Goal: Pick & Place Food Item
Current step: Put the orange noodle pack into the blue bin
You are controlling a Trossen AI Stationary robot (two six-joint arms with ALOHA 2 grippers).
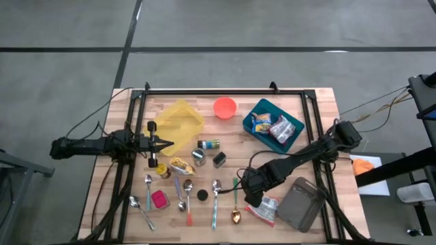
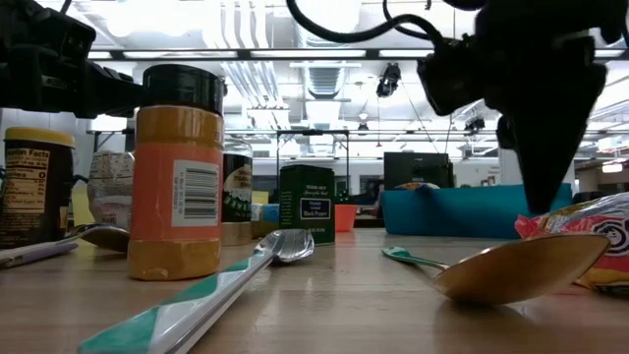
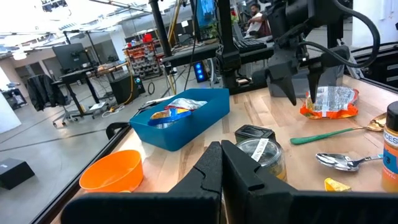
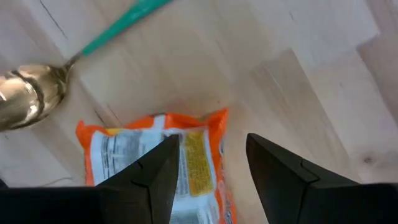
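An orange and white snack packet (image 1: 267,209) lies flat on the wooden table near its front edge, right of the middle; it also shows in the right wrist view (image 4: 155,165) and the left wrist view (image 3: 329,102). My right gripper (image 4: 213,143) hangs open just above the packet's far end, fingers pointing down, clear of it (image 3: 305,84). A blue bin (image 1: 248,126) at the back right holds other packets. My left gripper (image 1: 167,143) rests shut and level at the table's left side.
A gold spoon with a green handle (image 1: 236,211) lies just left of the packet, a grey lidded box (image 1: 300,204) just right of it. Further spoons, spice jars (image 1: 208,144), an orange bowl (image 1: 225,107) and a yellow container (image 1: 178,121) fill the middle and left.
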